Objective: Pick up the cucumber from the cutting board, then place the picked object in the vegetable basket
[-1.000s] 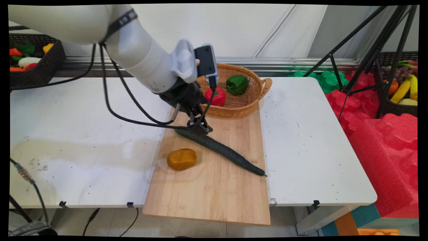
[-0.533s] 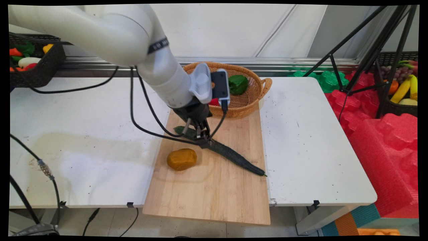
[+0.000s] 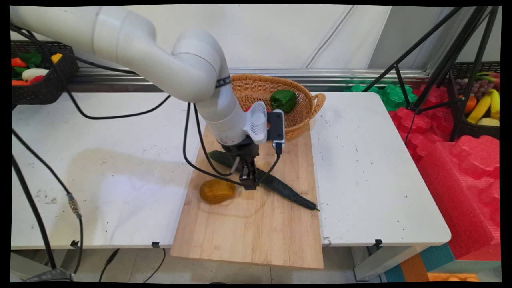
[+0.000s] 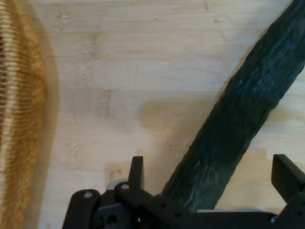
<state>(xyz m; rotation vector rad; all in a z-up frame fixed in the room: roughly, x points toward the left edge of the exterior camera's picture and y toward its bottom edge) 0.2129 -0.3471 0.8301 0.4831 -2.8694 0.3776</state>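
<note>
Lowered, open end effector straddles cucumber.

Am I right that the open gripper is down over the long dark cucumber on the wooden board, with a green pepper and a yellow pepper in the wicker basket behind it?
Nearly. The gripper does straddle the cucumber on the board, open. The wicker basket holds a green pepper, but the item glimpsed beside the arm is red, not yellow, as the main view shows.
</note>
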